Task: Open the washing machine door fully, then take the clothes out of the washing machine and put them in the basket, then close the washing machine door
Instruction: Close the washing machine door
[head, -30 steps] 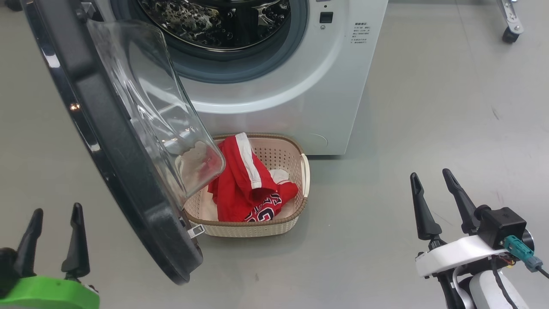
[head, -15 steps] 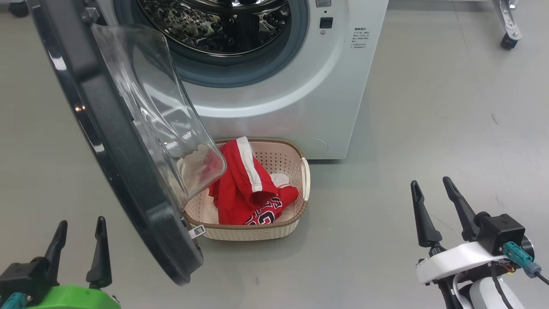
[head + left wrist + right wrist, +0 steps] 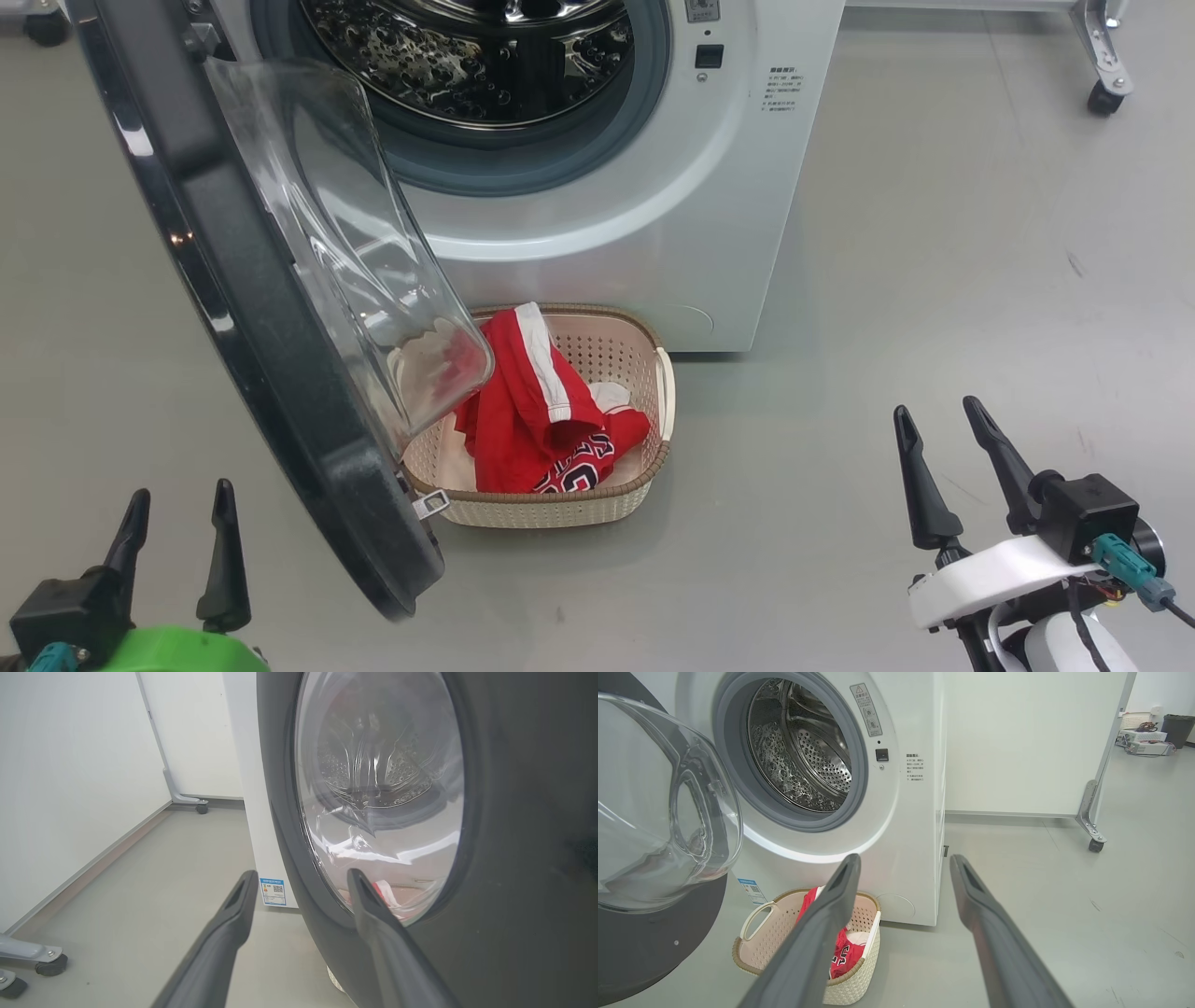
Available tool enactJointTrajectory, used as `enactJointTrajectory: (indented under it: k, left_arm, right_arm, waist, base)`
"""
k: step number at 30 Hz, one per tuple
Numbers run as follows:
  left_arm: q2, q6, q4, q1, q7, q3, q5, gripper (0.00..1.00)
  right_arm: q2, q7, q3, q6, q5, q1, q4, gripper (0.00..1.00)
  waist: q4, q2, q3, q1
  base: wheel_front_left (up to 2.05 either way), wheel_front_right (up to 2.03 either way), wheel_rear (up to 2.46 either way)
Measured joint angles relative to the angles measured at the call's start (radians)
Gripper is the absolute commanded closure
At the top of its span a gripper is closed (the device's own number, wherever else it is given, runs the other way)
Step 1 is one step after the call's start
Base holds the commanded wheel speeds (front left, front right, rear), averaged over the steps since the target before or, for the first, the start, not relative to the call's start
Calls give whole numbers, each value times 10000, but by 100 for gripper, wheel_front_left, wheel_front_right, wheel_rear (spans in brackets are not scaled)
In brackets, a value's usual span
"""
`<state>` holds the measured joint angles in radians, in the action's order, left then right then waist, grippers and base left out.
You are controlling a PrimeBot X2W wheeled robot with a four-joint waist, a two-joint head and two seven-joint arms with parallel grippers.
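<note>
Clothes: lying heaped in the basket, sitting on the floor just in front of the washing machine. Drum: looking bare where showing, so unloading judged done, though being cut off at the top in the head view. Washing machine door: standing swung wide, closing it being the one step left. Left gripper: hanging spread wide and empty near the door's outer face. Right gripper: gaping wide too, holding nothing, well apart. Basket's left side: hiding behind the door's glass.
</note>
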<state>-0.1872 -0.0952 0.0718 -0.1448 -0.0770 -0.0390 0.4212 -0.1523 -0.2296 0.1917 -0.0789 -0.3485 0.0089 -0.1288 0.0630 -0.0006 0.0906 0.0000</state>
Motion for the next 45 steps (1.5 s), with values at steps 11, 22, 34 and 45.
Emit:
enactJointTrajectory:
  k: [11,22,34,45]
  left_arm:
    - [113,-52,-176,6,-52,-29,-123,0]
    - [184,-54,-242,16,-138,-35,-134,100]
    - [560,-48,-40,67,-301,27,326,100]
    - [1551,1122,1174,462,-295,1093,5302,100]
  right_arm:
    - [4,0,6,21,0,2,2,0]
    - [12,44,17,25,-2,8,17,0]
    - [10,44,0,98,-2,11,44,0]
    - [15,44,-4,102,-13,131,58,0]
  waist:
    - [2,0,-66,0]
    - [-3,0,-97,0]
    - [59,0,-137,0]
    - [258,0,-204,0]
  base:
    - [0,0,0]
    - [0,0,0]
    - [0,0,0]
    - [0,0,0]
